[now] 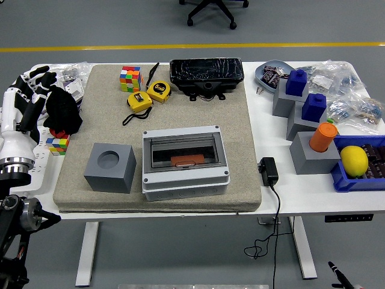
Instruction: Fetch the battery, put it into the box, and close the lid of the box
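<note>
While two yellow tape measures [149,94] and a grey block with a round hole [109,167] crowd the beige mat [240,150], my left hand [31,90] hovers at the table's left edge, fingers relaxed, holding nothing. The orange battery [186,160] lies inside the grey plastic box [185,161] under its clear lid, well apart from my fingers.

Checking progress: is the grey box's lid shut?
Shut, it seems: the clear lid lies flat over the box, an orange object visible beneath.
</note>
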